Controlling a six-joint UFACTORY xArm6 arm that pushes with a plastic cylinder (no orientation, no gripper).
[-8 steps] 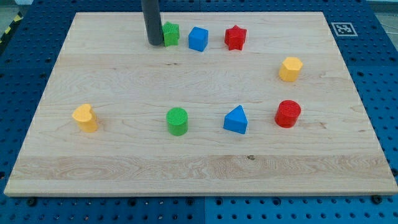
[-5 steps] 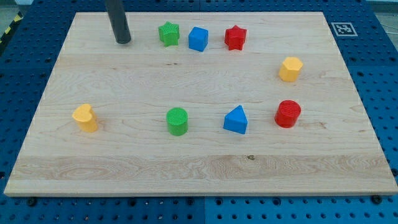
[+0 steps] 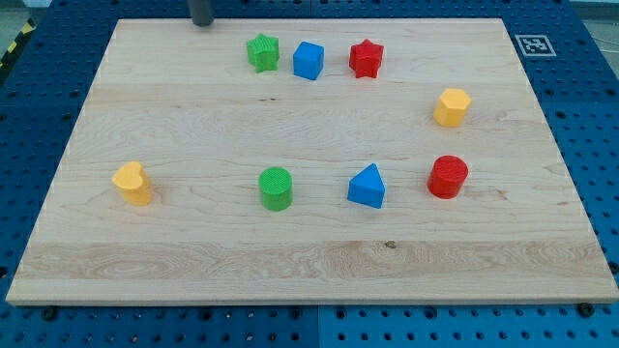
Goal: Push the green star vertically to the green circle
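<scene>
The green star [image 3: 262, 51] sits near the view's top, left of centre. The green circle [image 3: 276, 188] stands almost straight below it, in the lower middle of the board. My tip [image 3: 202, 23] is at the board's top edge, to the left of and slightly above the green star, apart from it. Only the rod's short lower end shows.
A blue cube [image 3: 308, 60] and a red star [image 3: 366, 58] stand right of the green star. A yellow hexagon [image 3: 452, 106] and a red circle [image 3: 448, 177] are at the right. A blue triangle [image 3: 367, 186] is right of the green circle. A yellow heart [image 3: 132, 183] is at the left.
My tip has moved from right beside the green star's left side, first leftward, then up toward the board's top edge. No block has moved.
</scene>
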